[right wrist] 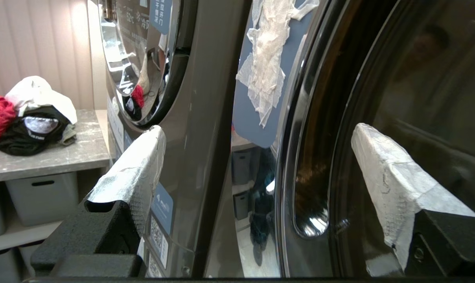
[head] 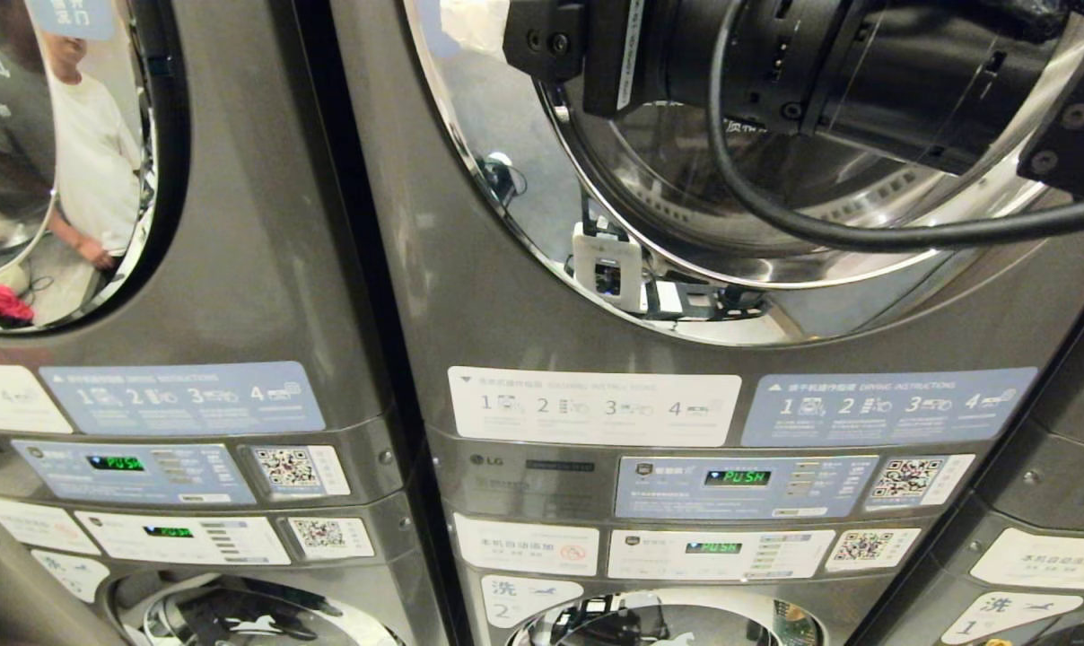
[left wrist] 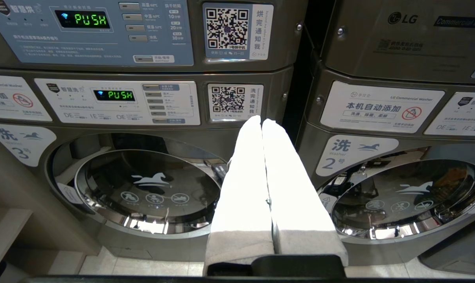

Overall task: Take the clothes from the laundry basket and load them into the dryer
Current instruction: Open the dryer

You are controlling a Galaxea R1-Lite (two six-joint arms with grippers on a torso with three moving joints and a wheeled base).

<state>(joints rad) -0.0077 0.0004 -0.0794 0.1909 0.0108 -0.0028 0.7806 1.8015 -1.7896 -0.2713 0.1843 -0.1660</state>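
- Grey laundromat machines filled the head view, stacked in columns, each with a round door above and control panels below.
- Far left: the left machine's door (head: 66, 179) reflected a person in a white shirt and a red garment low in the glass.
- Left column panels: a green display (head: 116, 463) read PUSH, with a code sticker (head: 288, 467) beside it.
- Centre: the dryer (head: 506, 296) carried a chrome-rimmed door (head: 650, 242), with white and blue instruction labels (head: 593, 405) beneath and a second PUSH display (head: 737, 477) lower down.
- Upper right: the right arm (head: 865, 72) crossed the door's upper part, a black cable (head: 829, 229) looping under it.
- Left wrist view: the left gripper (left wrist: 262, 122) hung low before the lower washers, its white-covered fingers (left wrist: 245, 177) pressed together, empty; washer doors marked 3 (left wrist: 147, 184) and 2 (left wrist: 406, 196) lay on either side.
- Right wrist view: the right gripper (right wrist: 257, 133) stood close to the dryer door's dark glass (right wrist: 398, 78), its white-covered fingers (right wrist: 137, 169) spread wide apart, holding nothing; whether either finger touched the door cannot be told.
- Same view, well apart from the gripper: the clothes (right wrist: 29, 114), red, white and black, lay heaped on a grey counter (right wrist: 64, 157) beside the machines, with bins (right wrist: 41, 196) on the shelf beneath. No basket was visible.
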